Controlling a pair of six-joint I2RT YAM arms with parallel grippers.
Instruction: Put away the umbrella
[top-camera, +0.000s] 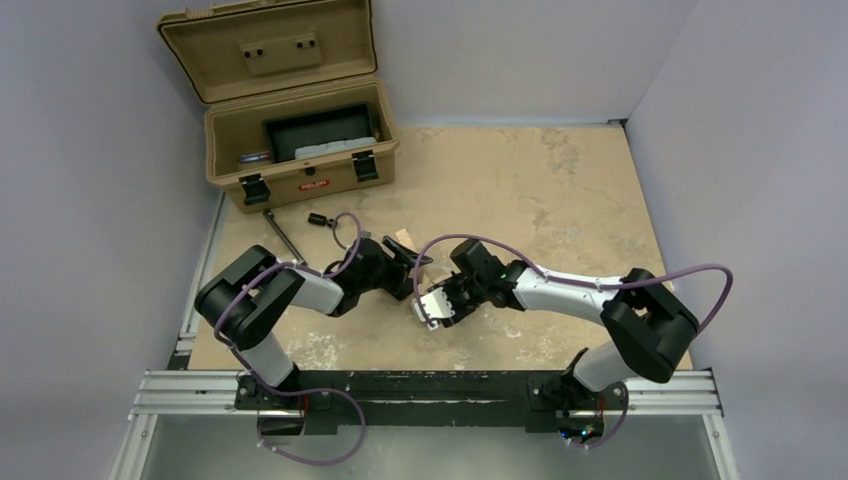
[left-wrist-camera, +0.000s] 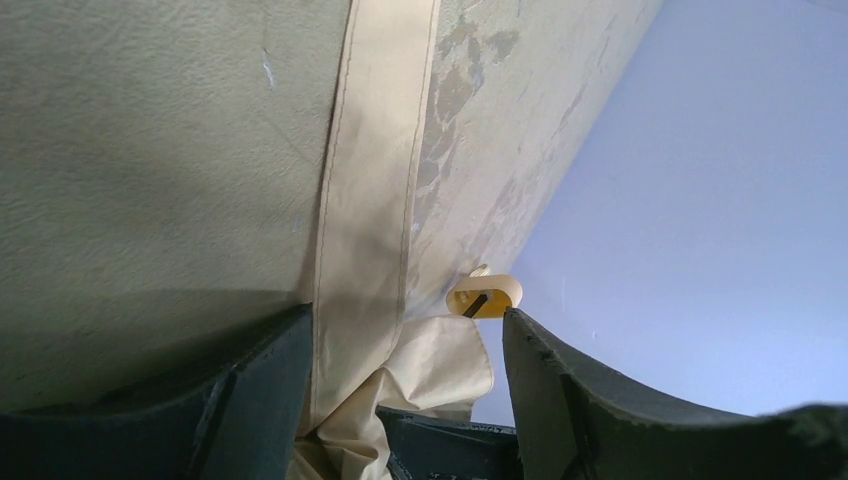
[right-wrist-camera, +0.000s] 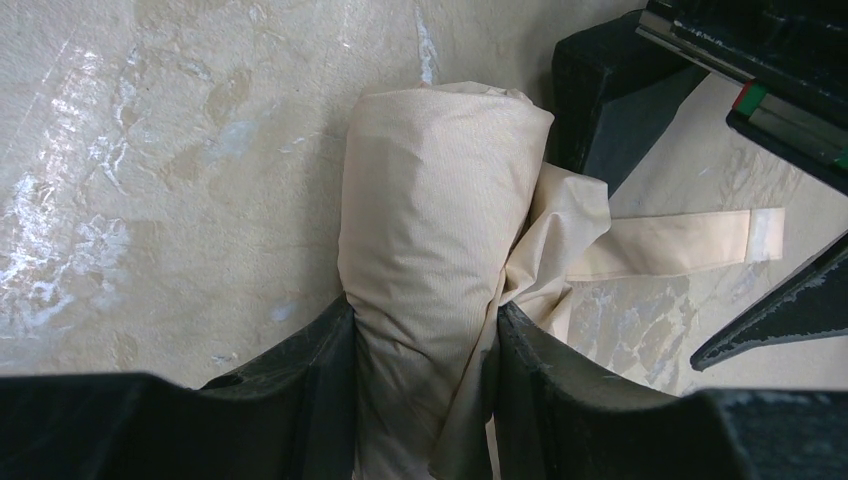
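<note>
Top view: shows both arms reaching in to meet near the middle of the bench (top-camera: 540, 190), a little left of centre. Locates the umbrella (right-wrist-camera: 430, 230) there, outside the case, lying on the bench surface between the two hands as a rolled beige bundle.

Right wrist view: shows the right hand (right-wrist-camera: 425, 370) closed around the roll, with a dark finger (right-wrist-camera: 300, 380) pressed against the fabric on either side. Shows also a loose fold of cloth spilling from one side of the roll. Also a flat closure strap (right-wrist-camera: 680, 243) with a pale tab at its tip, laid out on the bench between the fingers of the other hand.

Left wrist view: shows the left hand (left-wrist-camera: 405, 400) with jaws standing wide and gripping nothing. Places the strap and a bunch of loose fabric in the gap, the strap running along one finger (left-wrist-camera: 260, 400). Beyond the fabric, a pale handle end (left-wrist-camera: 485, 297) bearing a dark mark.

Far left of the bench: an open tan case (top-camera: 300, 185), lid tipped back, with a black tray (top-camera: 320, 128) inside. Just on the near side of the case: a thin dark rod (top-camera: 283, 232) and a small black object (top-camera: 320, 221).
</note>
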